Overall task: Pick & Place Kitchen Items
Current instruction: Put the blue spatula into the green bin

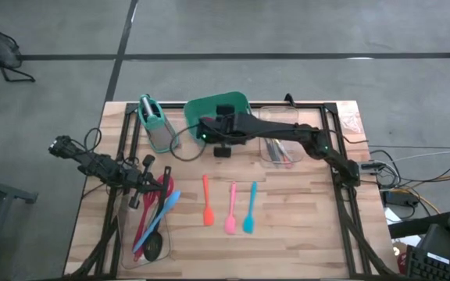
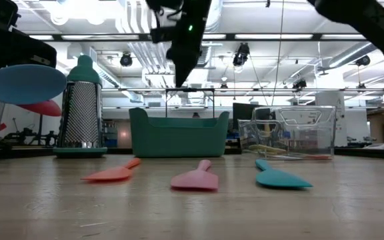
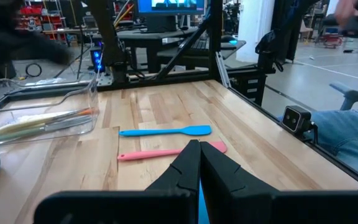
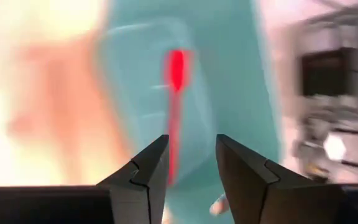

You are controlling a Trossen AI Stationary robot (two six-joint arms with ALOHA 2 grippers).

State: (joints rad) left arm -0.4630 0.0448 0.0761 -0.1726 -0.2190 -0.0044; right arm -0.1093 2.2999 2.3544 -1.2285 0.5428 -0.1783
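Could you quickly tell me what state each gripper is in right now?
Left gripper: shut, holding nothing visible.
Right gripper: open over the green tub, red utensil beyond its fingers.

right gripper point(image 4: 191, 163): fingers apart, nothing between | below: red utensil point(image 4: 175, 99) lying inside green tub point(image 4: 235, 81)

An orange spatula point(image 1: 206, 204), pink spatula point(image 1: 231, 211) and blue spatula point(image 1: 250, 211) lie side by side, apart, flat on the tabletop point(image 1: 303, 226), blades toward its near edge.
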